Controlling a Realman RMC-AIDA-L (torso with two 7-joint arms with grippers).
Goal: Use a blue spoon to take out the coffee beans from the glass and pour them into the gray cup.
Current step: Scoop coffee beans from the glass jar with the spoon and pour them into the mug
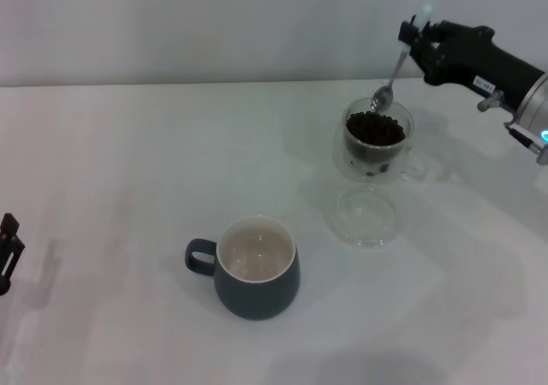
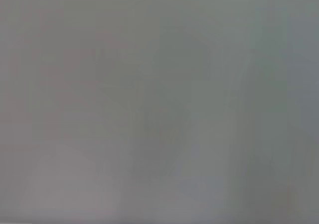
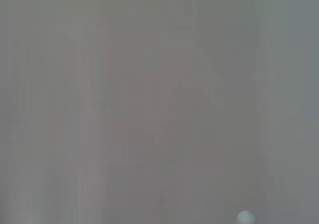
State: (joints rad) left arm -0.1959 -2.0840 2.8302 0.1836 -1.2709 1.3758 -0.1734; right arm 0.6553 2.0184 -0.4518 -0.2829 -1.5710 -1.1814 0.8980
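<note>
Gray cup (image 1: 257,267) nearest; right pincer (image 1: 414,36) gripping blue spoon (image 1: 390,84)

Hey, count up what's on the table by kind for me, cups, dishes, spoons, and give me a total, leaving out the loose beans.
Cups: 2, the gray cup and the glass holding the coffee beans
Flat clear dish: 1
Spoons: 1, the blue spoon, held over the glass by the right gripper
Total: 4
</note>
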